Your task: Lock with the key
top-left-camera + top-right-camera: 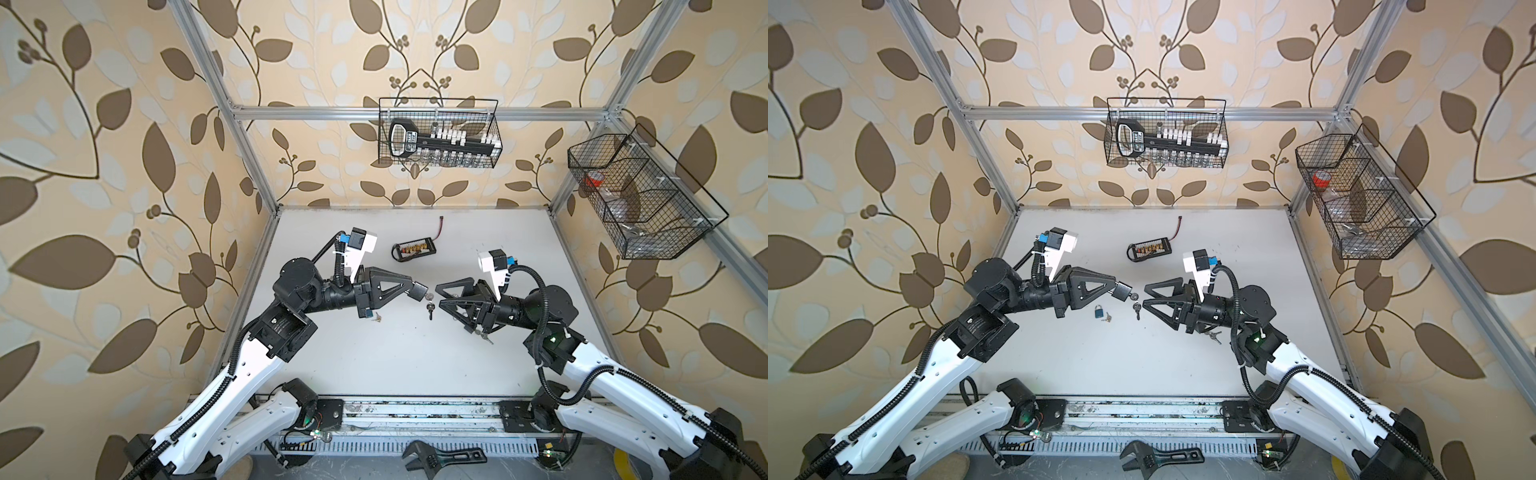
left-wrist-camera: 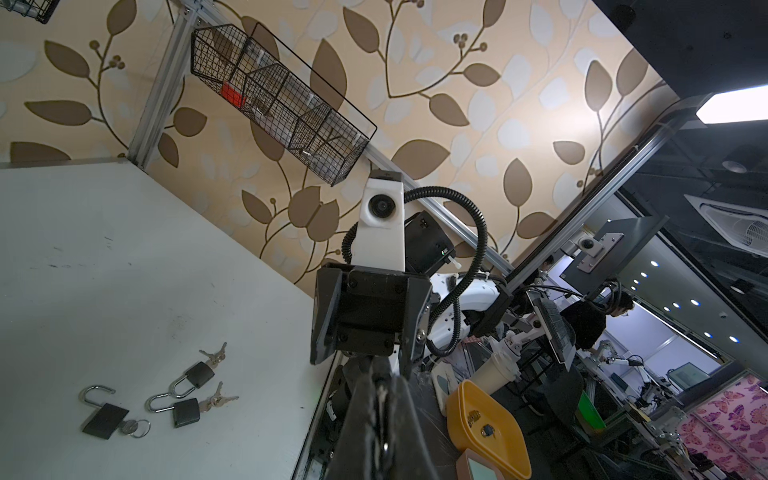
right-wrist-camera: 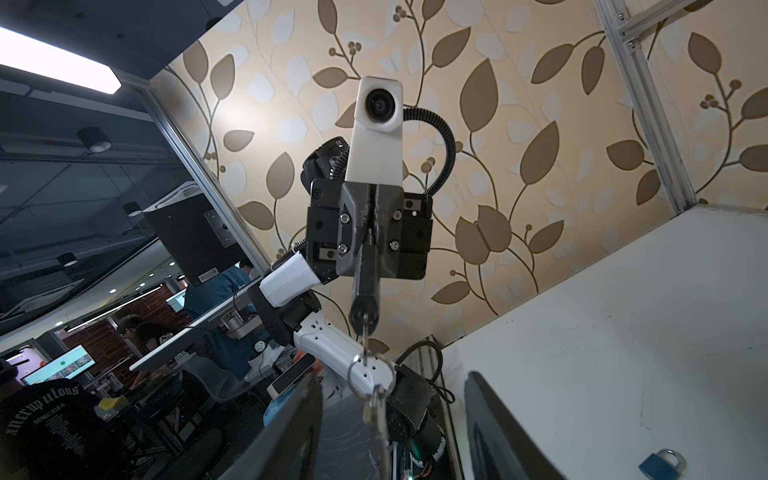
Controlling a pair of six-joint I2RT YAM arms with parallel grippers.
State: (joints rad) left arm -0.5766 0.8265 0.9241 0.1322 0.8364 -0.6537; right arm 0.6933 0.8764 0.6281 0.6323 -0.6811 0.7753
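The left end effector (image 1: 412, 287) clamps the padlock (image 1: 420, 291) above the table (image 1: 395, 357), key (image 1: 429, 296) seated and pointing straight at the right end effector (image 1: 441, 296), jaws apart, just beside the key's head and nearer it.

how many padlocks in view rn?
5. Black padlock gripped in the left pincer. Blue padlock on the table near that pincer. Three dark padlocks on the table by the right arm, mostly hidden in both top views. Others may be covered.
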